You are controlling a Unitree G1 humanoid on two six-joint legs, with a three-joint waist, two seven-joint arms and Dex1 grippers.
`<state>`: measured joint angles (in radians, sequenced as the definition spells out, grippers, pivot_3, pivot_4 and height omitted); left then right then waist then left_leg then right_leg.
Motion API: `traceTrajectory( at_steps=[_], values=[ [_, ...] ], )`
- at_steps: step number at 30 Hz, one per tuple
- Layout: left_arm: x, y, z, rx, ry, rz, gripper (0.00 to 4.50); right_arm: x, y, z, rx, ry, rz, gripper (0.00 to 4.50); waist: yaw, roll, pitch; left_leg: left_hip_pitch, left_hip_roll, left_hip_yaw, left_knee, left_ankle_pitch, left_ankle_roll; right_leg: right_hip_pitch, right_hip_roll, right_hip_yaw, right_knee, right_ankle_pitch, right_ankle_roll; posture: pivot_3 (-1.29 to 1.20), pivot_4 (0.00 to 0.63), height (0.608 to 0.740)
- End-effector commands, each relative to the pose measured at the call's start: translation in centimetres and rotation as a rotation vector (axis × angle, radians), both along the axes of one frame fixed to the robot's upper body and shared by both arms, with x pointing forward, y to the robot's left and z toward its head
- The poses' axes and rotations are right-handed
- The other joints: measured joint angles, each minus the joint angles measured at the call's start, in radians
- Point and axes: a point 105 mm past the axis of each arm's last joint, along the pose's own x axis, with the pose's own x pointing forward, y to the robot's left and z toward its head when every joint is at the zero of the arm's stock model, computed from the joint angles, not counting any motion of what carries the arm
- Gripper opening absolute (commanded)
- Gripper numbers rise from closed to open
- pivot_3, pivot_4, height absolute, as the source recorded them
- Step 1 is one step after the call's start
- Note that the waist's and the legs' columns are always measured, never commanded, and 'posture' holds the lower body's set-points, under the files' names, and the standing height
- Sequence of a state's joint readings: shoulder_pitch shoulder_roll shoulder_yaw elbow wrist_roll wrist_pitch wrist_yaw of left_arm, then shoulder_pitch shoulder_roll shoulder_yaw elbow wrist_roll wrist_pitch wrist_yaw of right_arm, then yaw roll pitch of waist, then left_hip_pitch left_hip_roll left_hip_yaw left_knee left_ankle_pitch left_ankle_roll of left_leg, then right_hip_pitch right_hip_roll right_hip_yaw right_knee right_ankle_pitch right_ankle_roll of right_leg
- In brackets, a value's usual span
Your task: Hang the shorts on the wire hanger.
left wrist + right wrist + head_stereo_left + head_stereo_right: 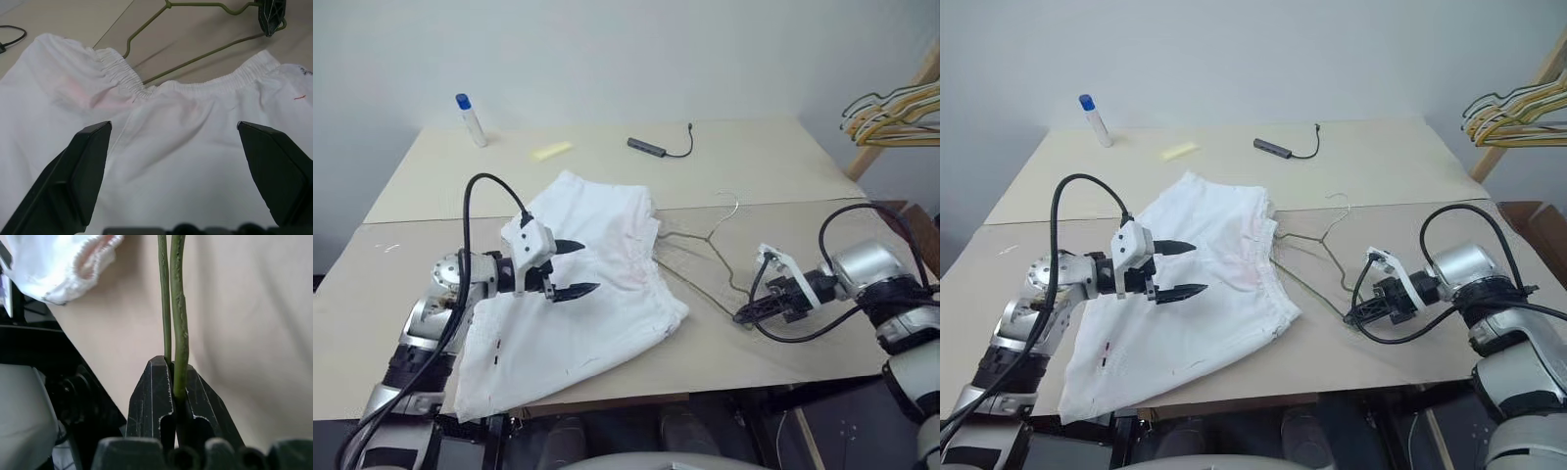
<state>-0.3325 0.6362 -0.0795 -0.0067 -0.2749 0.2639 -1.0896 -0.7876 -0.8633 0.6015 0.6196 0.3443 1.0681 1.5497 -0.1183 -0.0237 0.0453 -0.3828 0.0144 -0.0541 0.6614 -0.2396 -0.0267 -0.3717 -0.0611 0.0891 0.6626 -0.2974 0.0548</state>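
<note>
Wire hanger (pixel 700 257) end under shorts (pixel 578 294)

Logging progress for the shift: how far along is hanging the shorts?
Done: the right tool is shut on the thin olive wire hanger. In hand: the open left tool hovers over the white cloth shorts. Left: shorts lie on the table, not yet hung.

It looks like a bare test room or lab rather than anyone's home: plain white walls (pixel 607 49) and a makeshift table (pixel 773 157) of unfinished pale boards butted together. Odd bits lie about on it, a small bottle with a blue cap (pixel 471 118), a yellow slip (pixel 552 150) and a dark cabled gadget (pixel 648 146). A bunch of yellow and dark hangers (pixel 891 117) dangles from a wooden stand in the corner.
</note>
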Motion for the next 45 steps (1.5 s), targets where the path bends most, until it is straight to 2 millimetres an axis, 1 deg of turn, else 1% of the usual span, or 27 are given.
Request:
traceTrajectory(
  at_steps=[1,2,5,10,13,17,19,20,22,24,27,29,32,35,39,41,43,45],
  values=[
    [-0.2,-0.1,0.8,0.001,-0.047,-0.001,4.47,0.1,0.1,1.3,0.031,-0.024,0.061,0.0,0.0,0.0,0.0,0.0,0.0,0.0,0.0,0.0,0.0,0.0,0.0,0.0,0.0,0.0,0.0,-0.07,0.0,0.74],
    [-0.2,-0.1,0.8,-0.003,-0.046,0.003,4.47,0.1,0.1,1.4,0.039,-0.023,0.059,0.0,-0.001,0.0,0.0,0.001,0.0,0.0,0.0,0.0,0.0,0.0,0.0,0.0,0.001,0.0,0.0,-0.07,0.0,0.74],
    [-0.2,-0.2,0.5,0.004,-0.049,0.009,4.47,1.5,1.1,2.6,0.117,-0.037,-0.006,0.0,-0.004,0.0,0.0,0.002,0.0,0.0,0.0,0.0,0.0,0.001,0.0,0.0,0.001,0.0,0.0,-0.06,0.0,0.74],
    [-0.1,-0.3,0.7,-0.003,-0.055,0.014,4.47,3.8,1.7,3.3,0.169,-0.095,-0.105,0.0,-0.008,0.0,0.0,0.003,0.0,0.0,0.0,0.0,0.0,0.001,0.001,0.0,0.002,0.0,-0.001,-0.06,0.0,0.74],
    [0.1,-0.2,0.6,0.002,-0.057,0.021,4.47,4.1,1.8,3.3,0.187,-0.105,-0.126,0.0,-0.003,0.0,0.0,0.002,0.0,-0.001,0.0,0.0,0.0,0.001,0.0,0.0,0.001,0.0,-0.001,-0.06,0.0,0.74],
    [0.0,-0.4,0.4,0.001,-0.054,0.015,4.47,3.8,2.3,3.6,0.232,-0.103,-0.109,0.0,0.001,0.0,0.0,0.001,0.0,-0.001,0.0,0.0,0.0,0.001,0.0,-0.001,0.001,0.0,-0.001,-0.06,0.0,0.74],
    [0.0,-0.5,0.4,-0.001,-0.055,0.015,4.47,4.6,2.3,3.6,0.228,-0.135,-0.163,0.0,-0.002,0.001,0.0,0.001,0.0,-0.001,0.0,0.0,0.0,0.001,0.0,-0.001,0.002,0.0,-0.001,-0.06,0.0,0.74],
    [0.1,-0.5,0.4,-0.001,-0.056,0.016,4.47,5.2,2.2,3.6,0.217,-0.137,-0.219,0.0,-0.003,0.001,0.0,0.001,0.0,-0.001,0.0,0.0,0.0,0.001,0.0,0.0,0.002,0.0,-0.001,-0.07,0.0,0.74],
    [0.3,-0.6,0.3,0.006,-0.062,0.024,4.47,5.7,2.0,3.0,0.181,-0.135,-0.274,0.0,-0.005,0.001,0.0,0.002,0.0,-0.001,0.0,0.0,0.0,0.001,0.0,0.0,0.002,0.001,-0.001,-0.07,0.0,0.74],
    [0.5,-0.6,0.2,0.016,-0.065,0.028,4.47,5.5,2.2,2.6,0.183,-0.118,-0.273,0.0,-0.007,0.001,0.0,0.003,0.0,-0.001,0.0,0.0,0.0,0.001,0.0,0.0,0.002,0.001,-0.001,-0.07,0.0,0.74],
    [0.4,-0.7,0.1,0.024,-0.065,0.018,4.47,4.5,2.7,2.5,0.221,-0.102,-0.194,0.0,-0.007,0.001,0.0,0.001,0.0,-0.001,0.0,0.0,0.0,0.0,0.001,0.0,0.002,0.001,-0.001,-0.07,0.0,0.74],
    [0.4,-0.6,0.1,0.022,-0.065,0.018,4.47,4.8,2.7,2.9,0.242,-0.106,-0.225,0.0,-0.007,0.001,0.0,0.001,0.0,-0.001,0.0,0.0,0.0,0.0,0.0,0.0,0.002,0.001,-0.001,-0.07,0.0,0.74],
    [0.5,-0.6,0.0,0.019,-0.065,0.02,4.47,6.1,2.6,3.5,0.26,-0.158,-0.296,0.0,-0.007,0.001,0.0,0.002,0.0,-0.001,0.0,0.0,0.0,0.001,0.0,0.0,0.002,0.001,-0.001,-0.07,0.0,0.74],
    [0.4,-0.8,-0.2,0.02,-0.066,0.018,4.47,6.5,3.4,3.9,0.292,-0.222,-0.252,0.0,-0.008,0.001,0.0,0.002,0.0,-0.001,0.0,0.0,0.0,0.001,0.001,0.0,0.002,0.001,-0.001,-0.06,0.0,0.74],
    [0.4,-0.7,-0.1,0.015,-0.068,0.021,4.47,7.1,4.0,3.8,0.297,-0.282,-0.248,0.0,-0.009,0.001,0.0,0.002,0.0,-0.001,0.0,0.0,0.0,0.001,0.001,0.0,0.002,0.001,-0.001,-0.06,0.0,0.74],
    [0.2,-0.6,-0.1,0.015,-0.066,0.013,4.47,7.3,4.1,3.9,0.264,-0.415,-0.18,0.0,-0.008,0.001,0.0,0.001,0.0,-0.001,0.0,0.0,0.0,0.001,0.001,0.0,0.002,0.001,-0.001,-0.06,0.0,0.74],
    [-0.2,-0.6,0.0,0.008,-0.065,-0.001,4.47,7.5,4.3,4.5,0.252,-0.591,-0.106,0.0,-0.004,0.001,0.0,0.001,0.0,-0.002,0.0,0.0,0.0,0.0,0.0,-0.001,0.002,0.001,-0.001,-0.06,0.0,0.74],
    [-0.5,-0.5,0.1,0.0,-0.064,-0.014,4.47,7.2,4.4,4.9,0.246,-0.659,-0.063,0.0,-0.003,0.001,0.0,0.0,0.0,-0.002,0.0,0.0,0.0,0.0,0.0,-0.001,0.002,0.001,-0.001,-0.06,0.0,0.74]
  ],
)
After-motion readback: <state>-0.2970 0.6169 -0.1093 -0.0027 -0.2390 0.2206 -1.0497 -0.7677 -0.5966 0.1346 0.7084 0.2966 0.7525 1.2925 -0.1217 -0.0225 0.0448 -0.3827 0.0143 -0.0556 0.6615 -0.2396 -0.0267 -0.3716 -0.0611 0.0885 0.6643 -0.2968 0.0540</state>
